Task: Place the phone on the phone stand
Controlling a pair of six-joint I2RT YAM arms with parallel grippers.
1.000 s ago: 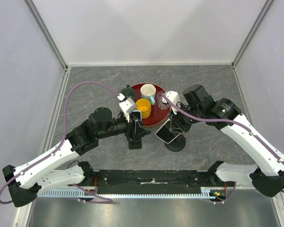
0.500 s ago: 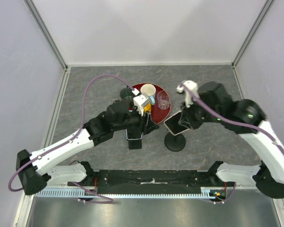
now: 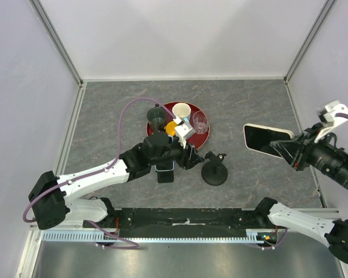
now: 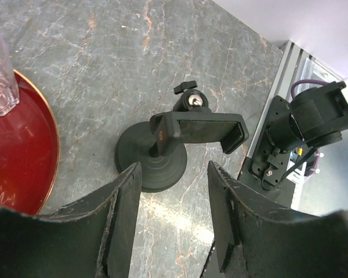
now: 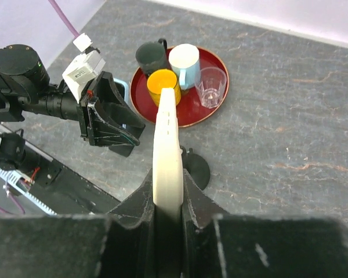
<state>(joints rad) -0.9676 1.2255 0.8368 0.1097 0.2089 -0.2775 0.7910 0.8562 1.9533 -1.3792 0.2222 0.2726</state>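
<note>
The phone (image 3: 264,139), cream-edged with a dark screen, hangs in the air at the right, and my right gripper (image 3: 285,150) is shut on its end. In the right wrist view the phone (image 5: 167,145) stands edge-on between the fingers (image 5: 194,200). The black phone stand (image 3: 214,171), with a round base, is upright on the table and carries nothing. Its clamp (image 4: 200,128) and base (image 4: 153,165) lie just beyond my left gripper (image 4: 174,220), which is open and apart from them. From above, the left gripper (image 3: 191,156) sits just left of the stand.
A red tray (image 3: 200,141) behind the left gripper holds a dark cup (image 3: 156,117), a white cup (image 3: 181,110), a yellow cup (image 3: 171,127) and a clear glass (image 3: 200,123). A dark flat device with a blue edge (image 3: 165,174) lies under the left arm.
The right arm has carried the phone up and away from the stand to the right side. The left gripper has moved right, closer to the stand.
</note>
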